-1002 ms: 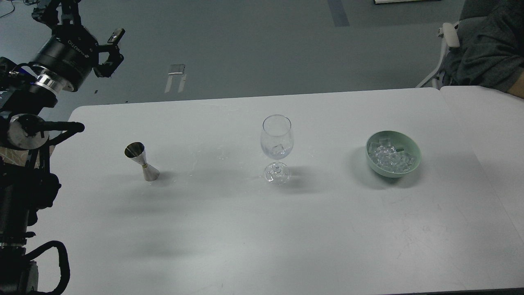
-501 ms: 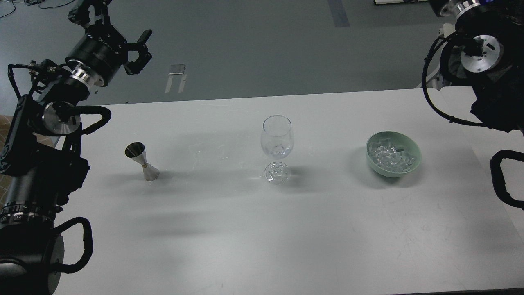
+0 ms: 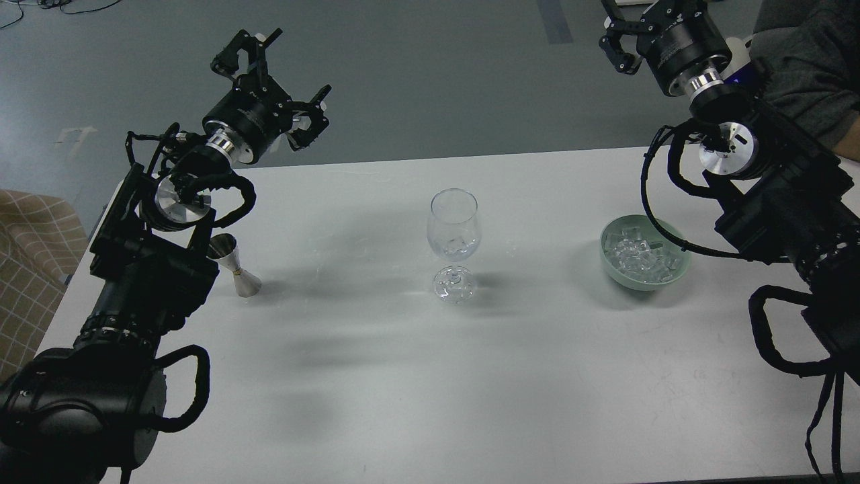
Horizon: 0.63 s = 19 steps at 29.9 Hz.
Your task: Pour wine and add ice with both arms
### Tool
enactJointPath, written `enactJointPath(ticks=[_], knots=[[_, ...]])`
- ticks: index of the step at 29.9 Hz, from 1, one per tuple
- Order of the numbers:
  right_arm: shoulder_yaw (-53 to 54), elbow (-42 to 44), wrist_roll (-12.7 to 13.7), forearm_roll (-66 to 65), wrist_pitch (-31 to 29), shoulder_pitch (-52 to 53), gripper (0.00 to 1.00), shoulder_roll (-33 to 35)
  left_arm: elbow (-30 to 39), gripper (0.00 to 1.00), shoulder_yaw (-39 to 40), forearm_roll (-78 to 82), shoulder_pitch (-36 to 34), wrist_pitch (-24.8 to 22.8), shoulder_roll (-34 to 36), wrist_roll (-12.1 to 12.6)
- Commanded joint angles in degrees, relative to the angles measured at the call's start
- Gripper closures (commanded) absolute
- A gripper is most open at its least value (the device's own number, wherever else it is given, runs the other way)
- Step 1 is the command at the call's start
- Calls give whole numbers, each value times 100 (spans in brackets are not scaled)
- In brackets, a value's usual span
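On the matte white table (image 3: 403, 403), a clear stemmed wine glass (image 3: 454, 232) stands mid-counter, holding a few glassy ice cubes (image 3: 455, 243). A steel hourglass jigger (image 3: 235, 265) stands toward the left edge; a pale green round bowl (image 3: 674, 269) heaped with cubes sits toward the right edge. Beyond the far edge, the left gripper (image 3: 289, 74) has its fingers spread wide and empty; the right gripper (image 3: 621, 27) is cut off, so cannot tell.

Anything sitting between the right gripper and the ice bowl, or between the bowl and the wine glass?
Nothing visible does. The right gripper hangs beyond the table's far edge, above the green bowl of ice. Bare table separates the bowl from the wine glass.
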<state>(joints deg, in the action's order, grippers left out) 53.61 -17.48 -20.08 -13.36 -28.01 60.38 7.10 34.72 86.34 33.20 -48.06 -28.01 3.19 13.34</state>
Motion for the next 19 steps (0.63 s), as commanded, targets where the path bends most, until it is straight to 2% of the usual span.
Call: enactJointPath(ticks=[1,12,19], knots=[[1,-18,-13,-9,1,-131,0,-7,43,3,-73,3,42,1,-38,107],[-26,175,-40,-44,1,-35,0,-218,26,3,-354,64,-72,1,278,20],[9,184,-40,-9,1,-26,0,-227,17,3,-381,-15,-116,1,226,-25]])
